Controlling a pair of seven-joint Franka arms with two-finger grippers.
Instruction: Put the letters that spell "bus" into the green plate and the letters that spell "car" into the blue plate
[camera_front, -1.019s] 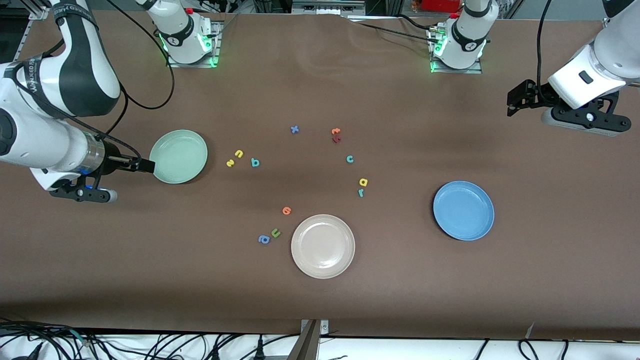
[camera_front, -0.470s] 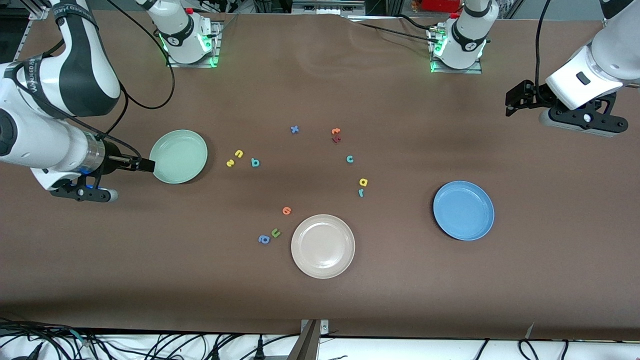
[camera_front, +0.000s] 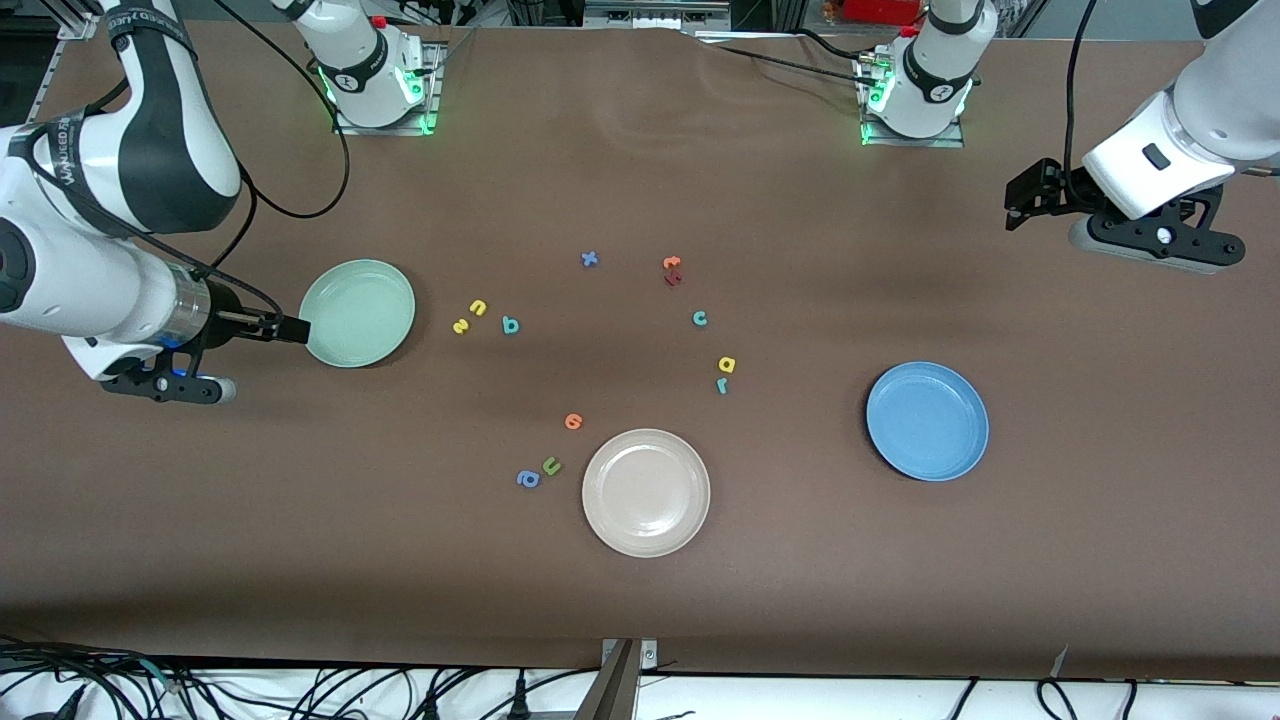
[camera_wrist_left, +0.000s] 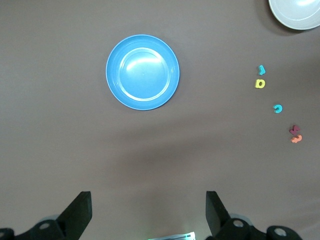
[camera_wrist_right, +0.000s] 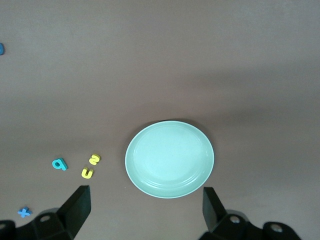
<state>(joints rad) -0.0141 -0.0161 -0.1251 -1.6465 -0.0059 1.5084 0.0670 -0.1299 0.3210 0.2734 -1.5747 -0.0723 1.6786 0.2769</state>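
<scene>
Left gripper (camera_front: 1022, 205): spread wide, empty, over bare desk (camera_front: 640, 600).
Right gripper (camera_front: 290, 330): spread wide, empty, over green plate (camera_front: 357, 312) edge.
Blue plate (camera_front: 927, 421): empty.

Green plate (camera_front: 357, 313) and blue plate (camera_front: 927, 421) hold nothing (letters lie scattered on the table (camera_front: 800, 580) between them)

A beige plate (camera_front: 645, 492) sits near a green "u" (camera_front: 551, 465), blue "a" (camera_front: 528, 479) and orange letter (camera_front: 573, 421).

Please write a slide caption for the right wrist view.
Open right gripper above the empty green plate, with yellow "u", yellow "s" and teal "b" beside it.
</scene>
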